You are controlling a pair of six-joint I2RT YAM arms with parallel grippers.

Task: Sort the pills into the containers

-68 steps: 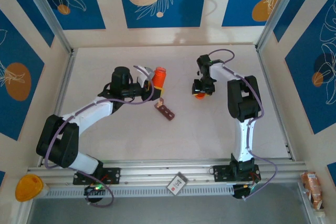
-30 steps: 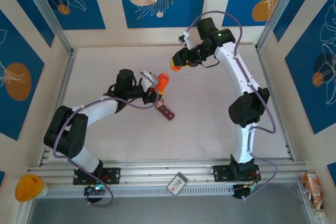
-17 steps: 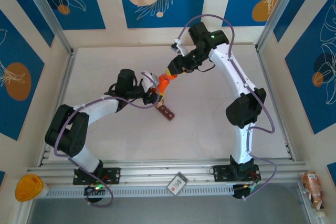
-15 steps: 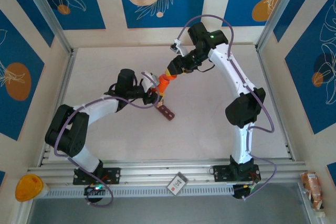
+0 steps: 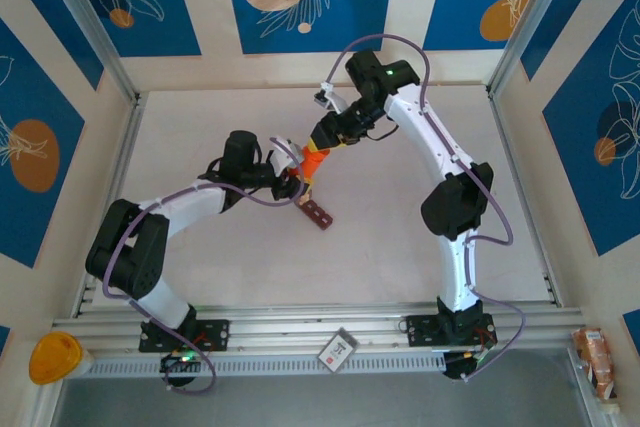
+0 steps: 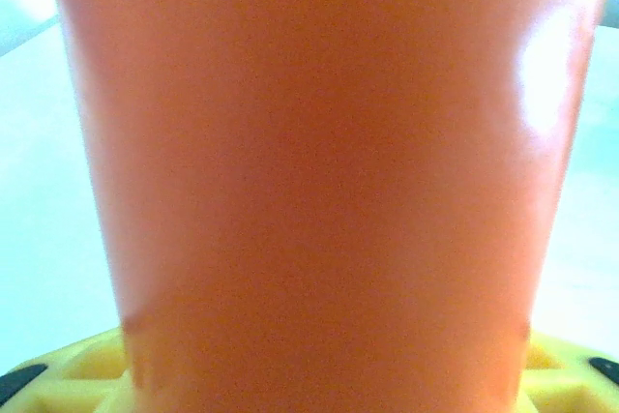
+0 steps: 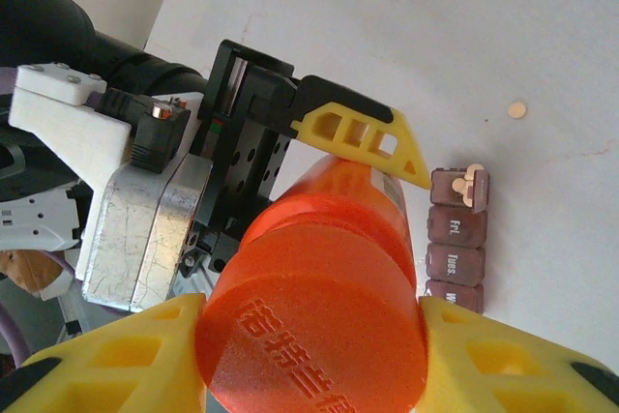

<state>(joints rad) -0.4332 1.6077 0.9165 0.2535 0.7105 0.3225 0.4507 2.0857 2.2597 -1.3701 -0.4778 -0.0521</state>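
My left gripper [image 5: 296, 178] is shut on the body of an orange pill bottle [image 5: 311, 163], which stands tilted and fills the left wrist view [image 6: 319, 171]. My right gripper [image 5: 326, 135] is shut on the bottle's orange cap [image 7: 314, 331], with a yellow finger pressed on each side, at the bottle's top. The containers [image 5: 316, 212], a dark reddish-brown strip of joined square compartments [image 7: 456, 239], lie on the table just beside the bottle. The end compartment stands open with pale pills [image 7: 471, 179] in it. One loose pill [image 7: 518, 110] lies on the table beyond the strip.
The white table [image 5: 400, 237] has walls on three sides and a metal rail along its near edge. A small card [image 5: 338, 349] lies on the rail. An orange lid-like object [image 5: 54, 359] sits at the front left corner.
The right arm swung left and up with the cap, from apart from the bottle to its top. The left arm lowered and tilted the bottle a little.
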